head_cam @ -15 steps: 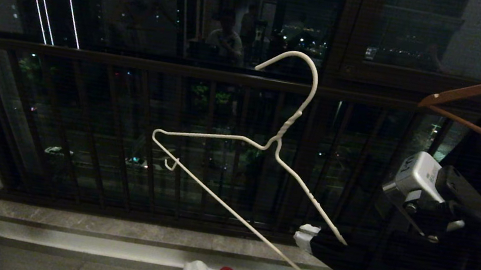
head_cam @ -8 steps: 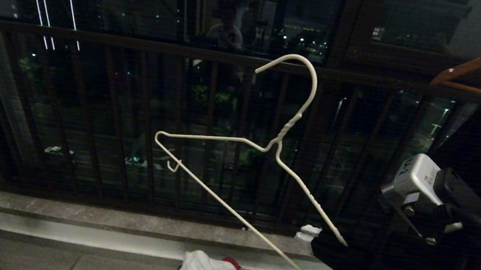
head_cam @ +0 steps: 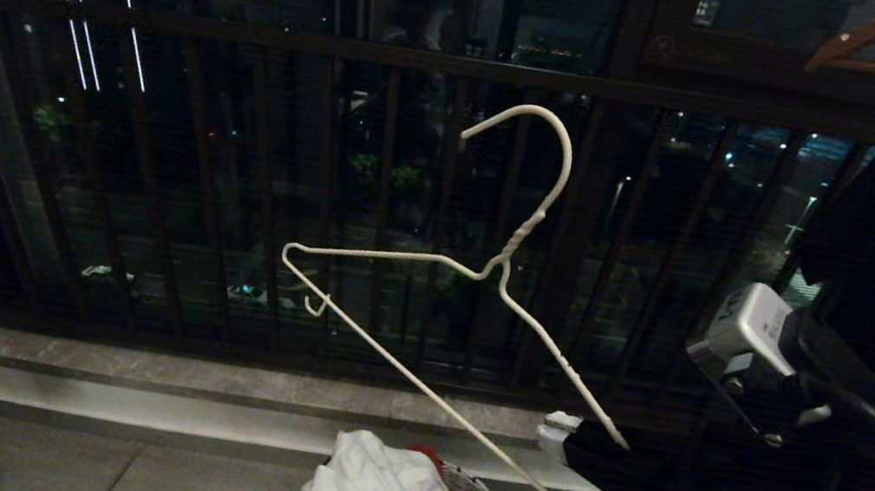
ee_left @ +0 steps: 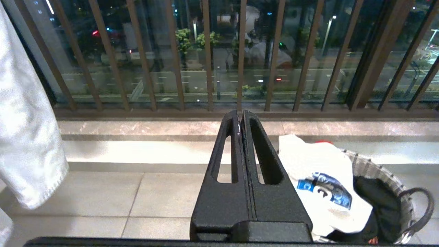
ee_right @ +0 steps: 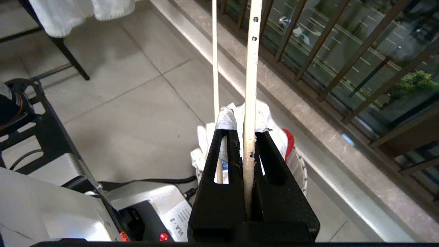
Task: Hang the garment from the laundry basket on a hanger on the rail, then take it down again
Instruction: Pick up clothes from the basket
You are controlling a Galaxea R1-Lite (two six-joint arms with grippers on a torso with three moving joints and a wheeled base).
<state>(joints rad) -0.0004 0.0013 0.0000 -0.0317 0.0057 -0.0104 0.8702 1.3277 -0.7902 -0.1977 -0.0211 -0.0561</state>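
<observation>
White letters are seen on the blue chest logo of the garment, but only a "c"-like shape can be made out. On the silver housing in the right wrist view, "VIA-2" can be loosely read. Nothing else is legible.
</observation>
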